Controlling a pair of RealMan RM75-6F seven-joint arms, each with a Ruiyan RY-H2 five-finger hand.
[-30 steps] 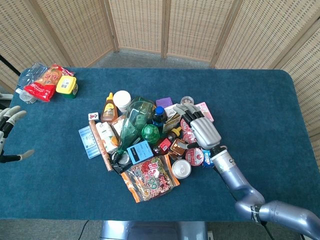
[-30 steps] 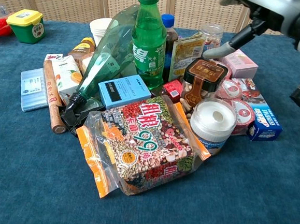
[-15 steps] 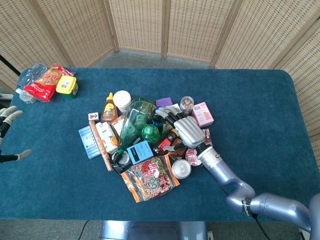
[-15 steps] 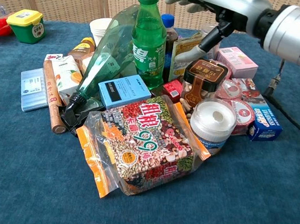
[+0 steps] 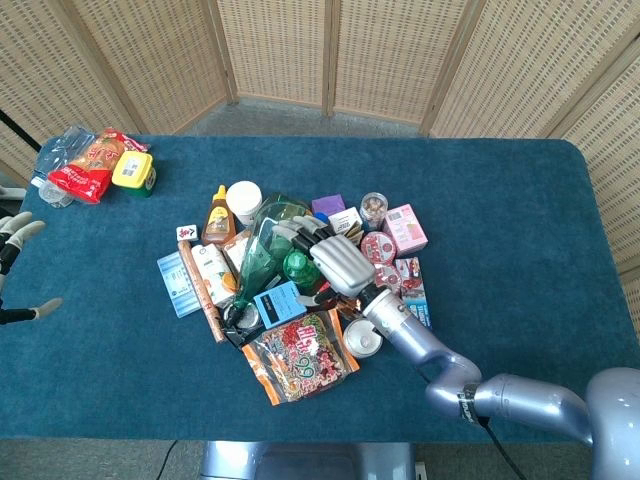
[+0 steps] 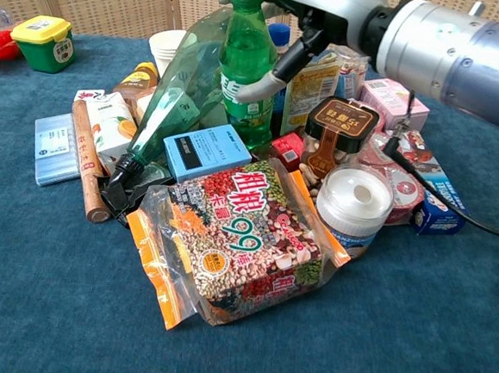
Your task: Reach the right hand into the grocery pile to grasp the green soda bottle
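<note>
The worktop (image 5: pixel 520 220) carries my grocery pile at its middle, and my right hand (image 5: pixel 335 262) hangs over the heart of it. In the chest view the green soda bottle (image 6: pixel 246 65) stands upright in the pile, with the dark green bottle (image 6: pixel 171 103) leaning beside it and the blue box (image 6: pixel 206 150) at its foot. My fingers (image 6: pixel 262 85) are spread and hold nothing; the thumb looks to lie against the bottle's side by the label, though I can't tell whether it truly touches. To do this well I'd settle the palm behind the label, wrap around the body rather than the narrow neck, and close slowly, since a sideways nudge could tip it onto the bean bag (image 6: pixel 241 238). My left hand (image 5: pixel 20 262) waits open at the worktop's left edge.
</note>
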